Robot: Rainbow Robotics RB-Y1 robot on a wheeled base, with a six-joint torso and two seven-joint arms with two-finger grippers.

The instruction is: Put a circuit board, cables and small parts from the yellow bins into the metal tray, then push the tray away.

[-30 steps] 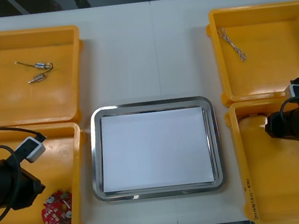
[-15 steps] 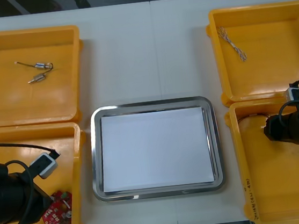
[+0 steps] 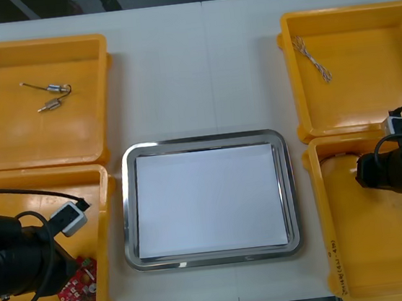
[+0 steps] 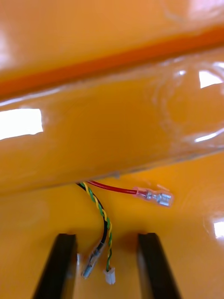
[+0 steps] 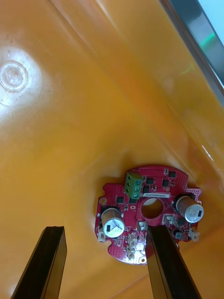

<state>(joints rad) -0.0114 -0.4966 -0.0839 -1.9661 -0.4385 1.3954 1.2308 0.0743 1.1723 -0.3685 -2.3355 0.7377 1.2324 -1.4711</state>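
Observation:
A round red circuit board (image 3: 77, 285) lies in the near left yellow bin (image 3: 17, 197), partly under my left arm (image 3: 17, 262). In the left wrist view my left gripper (image 5: 105, 264) is open just above the bin floor; one finger (image 5: 170, 266) overlaps the circuit board's (image 5: 149, 212) edge. My right arm (image 3: 399, 171) reaches into the near right bin (image 3: 372, 247). There my right gripper (image 4: 107, 268) is open, with the ends of a red and yellow cable bundle (image 4: 103, 224) between its fingers. The metal tray (image 3: 125, 203), white inside, sits between the bins.
Two small metal parts (image 3: 51, 95) lie in the far left bin (image 3: 10, 136). A thin twisted cable (image 3: 312, 58) lies in the far right bin (image 3: 368, 88). The cable bundle runs under the orange bin wall (image 4: 112, 135). The tray's rim (image 5: 196, 32) passes beyond the circuit board.
My left arm has dropped lower and moved right within its bin, now covering part of the circuit board. The right arm has barely shifted.

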